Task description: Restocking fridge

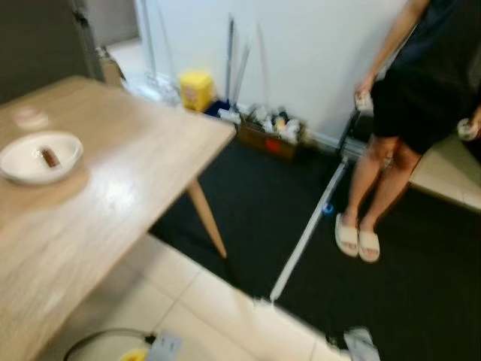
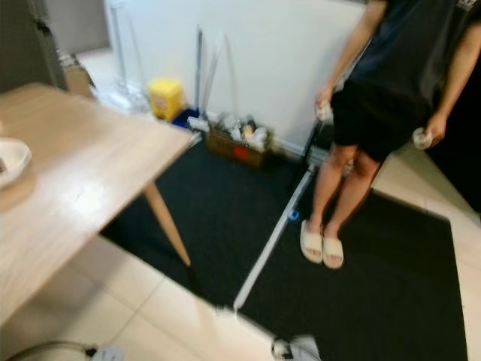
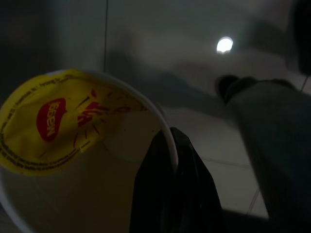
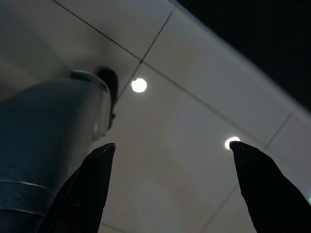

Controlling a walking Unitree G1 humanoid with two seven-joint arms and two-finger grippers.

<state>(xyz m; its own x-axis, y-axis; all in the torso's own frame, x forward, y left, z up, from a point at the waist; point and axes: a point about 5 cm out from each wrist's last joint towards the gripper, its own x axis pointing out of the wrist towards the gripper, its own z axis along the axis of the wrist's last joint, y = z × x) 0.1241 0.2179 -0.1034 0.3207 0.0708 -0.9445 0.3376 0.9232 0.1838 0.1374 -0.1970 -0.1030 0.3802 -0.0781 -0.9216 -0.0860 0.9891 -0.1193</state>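
Cup (image 3: 73,160) in my left gripper (image 3: 172,160): a pale tub with a yellow foil lid printed in red, seen from my left wrist with two black fingers pinching its rim. The grip looks closed on it, with one finger on each side of the rim. The arm hangs low over the tiled floor (image 3: 233,184), in shade.

My right gripper (image 4: 172,155) has its two fingers spread wide apart and nothing between them; it hangs idle over the same pale tiles.

Ahead, blurred, a wooden table (image 1: 113,195) stands at my left with a white bowl (image 1: 39,156) on it holding some small dark item I cannot identify. Beyond it lie a dark mat (image 1: 263,210) and a white wall (image 1: 301,53) with a box of clutter (image 1: 269,131) and a yellow container (image 1: 195,89) at its foot. A person (image 2: 383,113) in dark clothes and pale sandals stands on the mat at my right, holding something small in each hand.

As for progress, I judge this an early or middle stage: one item is picked up and carried, nothing is stocked yet. What remains is finding the fridge, opening it and setting the cup on a shelf. The blur suggests I am walking.
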